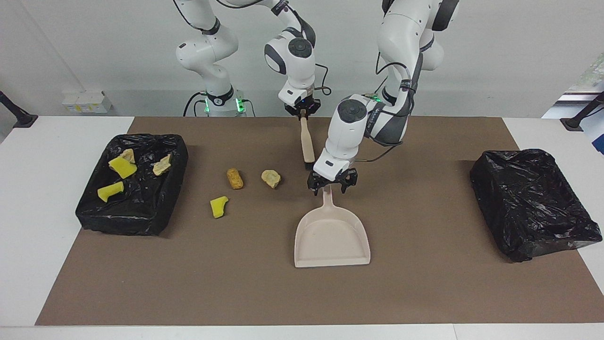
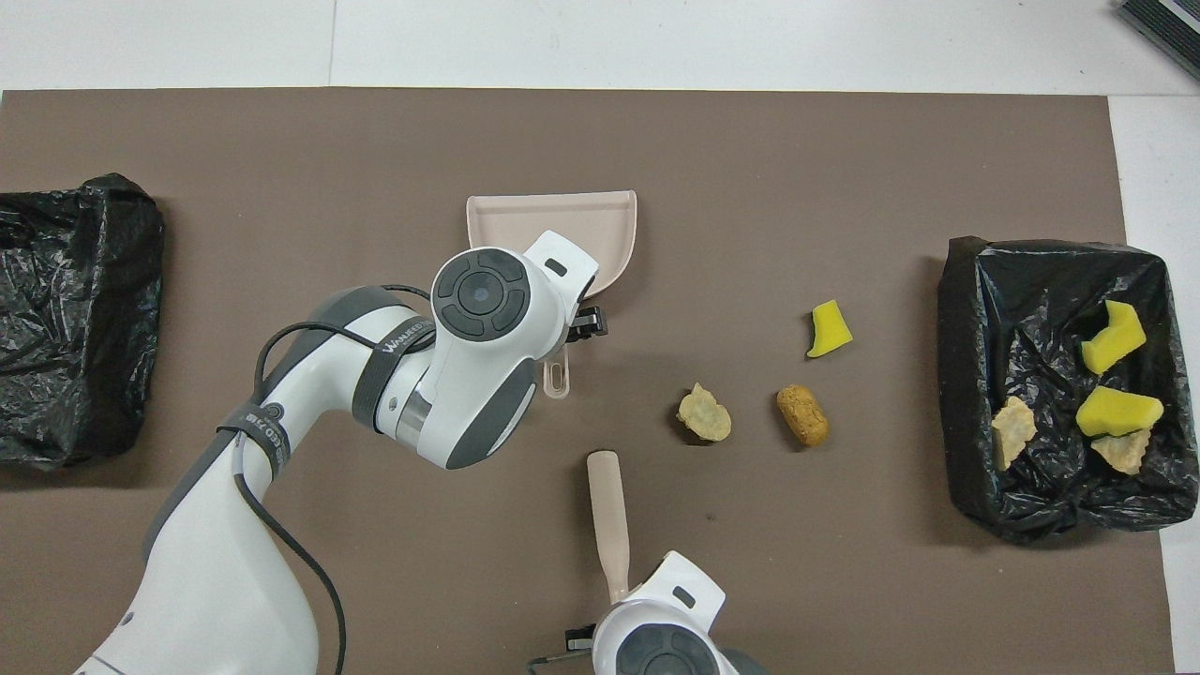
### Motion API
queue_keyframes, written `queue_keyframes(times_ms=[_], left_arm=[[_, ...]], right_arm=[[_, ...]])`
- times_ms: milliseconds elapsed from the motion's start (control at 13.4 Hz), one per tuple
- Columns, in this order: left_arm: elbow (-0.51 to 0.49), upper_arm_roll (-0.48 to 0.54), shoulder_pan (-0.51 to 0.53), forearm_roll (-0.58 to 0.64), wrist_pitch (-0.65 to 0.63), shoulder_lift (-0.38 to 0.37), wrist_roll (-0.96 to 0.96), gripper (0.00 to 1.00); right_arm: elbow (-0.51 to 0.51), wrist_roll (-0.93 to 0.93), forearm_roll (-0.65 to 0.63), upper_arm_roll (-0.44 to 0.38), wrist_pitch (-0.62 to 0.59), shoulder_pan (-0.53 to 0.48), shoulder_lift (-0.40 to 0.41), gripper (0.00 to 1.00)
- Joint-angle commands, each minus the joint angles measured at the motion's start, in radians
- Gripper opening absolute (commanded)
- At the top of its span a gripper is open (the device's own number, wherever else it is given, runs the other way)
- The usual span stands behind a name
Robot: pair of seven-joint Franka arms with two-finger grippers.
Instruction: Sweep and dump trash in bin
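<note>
The beige dustpan [image 1: 331, 236] lies flat mid-mat, its handle [image 1: 326, 196] pointing toward the robots. My left gripper [image 1: 330, 188] is low over that handle, open, a finger on either side. My right gripper [image 1: 302, 111] is shut on the handle end of the beige brush [image 1: 306, 141], whose dark bristles rest on the mat beside the left gripper. Three loose pieces of trash lie toward the right arm's end: a tan chunk [image 1: 271, 178], an orange chunk [image 1: 234, 178] and a yellow sponge piece [image 1: 218, 206]. The bin [image 1: 137, 219] at that end holds several yellow and tan scraps [image 1: 122, 166].
A second black-lined bin [image 1: 533, 203] stands at the left arm's end of the brown mat [image 1: 424, 283]. In the overhead view the left arm covers part of the dustpan [image 2: 562, 220]; the brush [image 2: 607, 516] shows near the right arm's wrist.
</note>
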Motion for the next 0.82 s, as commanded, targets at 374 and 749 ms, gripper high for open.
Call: queue_keyframes(times_ms=[374, 749], left_arm=[[-0.022, -0.002, -0.006, 0.012, 0.022, -0.009, 0.031, 0.20], [-0.025, 0.001, 0.003, 0.012, 0.007, -0.013, 0.254, 0.00]], right_arm=[[0.047, -0.230, 0.005, -0.006, -0.325, -0.372, -0.222, 0.00], [0.059, -0.400, -0.100, -0.003, -0.256, -0.550, -0.185, 0.00]])
